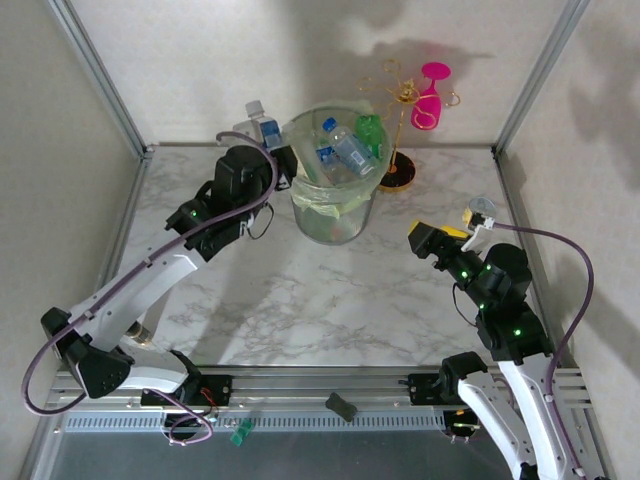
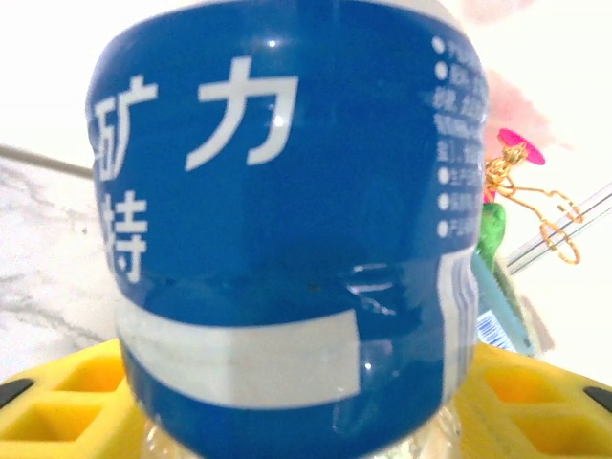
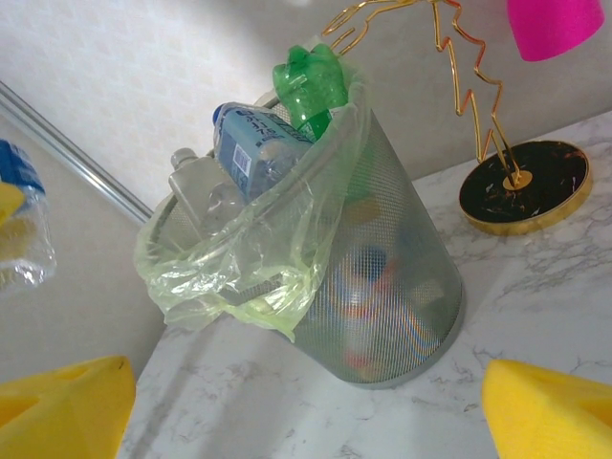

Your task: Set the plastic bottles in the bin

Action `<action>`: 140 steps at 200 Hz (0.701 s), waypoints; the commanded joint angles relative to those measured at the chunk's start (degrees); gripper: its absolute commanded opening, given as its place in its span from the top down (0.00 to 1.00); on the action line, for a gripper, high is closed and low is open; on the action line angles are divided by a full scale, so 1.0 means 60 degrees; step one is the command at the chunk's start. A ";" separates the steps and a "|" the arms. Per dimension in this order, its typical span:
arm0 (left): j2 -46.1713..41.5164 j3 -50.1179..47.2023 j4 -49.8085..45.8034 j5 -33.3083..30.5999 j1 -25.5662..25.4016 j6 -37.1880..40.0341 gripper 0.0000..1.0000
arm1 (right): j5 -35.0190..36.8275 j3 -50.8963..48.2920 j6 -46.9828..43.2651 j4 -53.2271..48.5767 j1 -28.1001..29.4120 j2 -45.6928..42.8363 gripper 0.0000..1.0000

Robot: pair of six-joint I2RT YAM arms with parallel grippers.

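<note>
Left wrist view: a clear plastic bottle [image 2: 287, 220] with a blue label sits squarely between the yellow pads [image 2: 57, 406] of the left gripper [image 1: 260, 150], jaws clamped on its labelled waist, where the film shows a crease. I judge it light, thin-walled, easy to crush and slick, so a gentle mid-body hold suits it. Top external view puts it raised near the table's far edge, just beside the left rim of the bin [image 1: 335, 215], which is heaped with bottles [image 1: 345, 148] above its rim; the right gripper [image 1: 428, 240] hangs over the table's right side, jaws wide apart, holding nothing.
</note>
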 commanded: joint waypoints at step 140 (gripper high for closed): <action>0.3630 0.2029 -0.0231 0.1307 -0.0063 0.0638 0.68 | 0.0320 -0.0084 -0.0059 -0.0017 -0.0008 -0.0120 0.06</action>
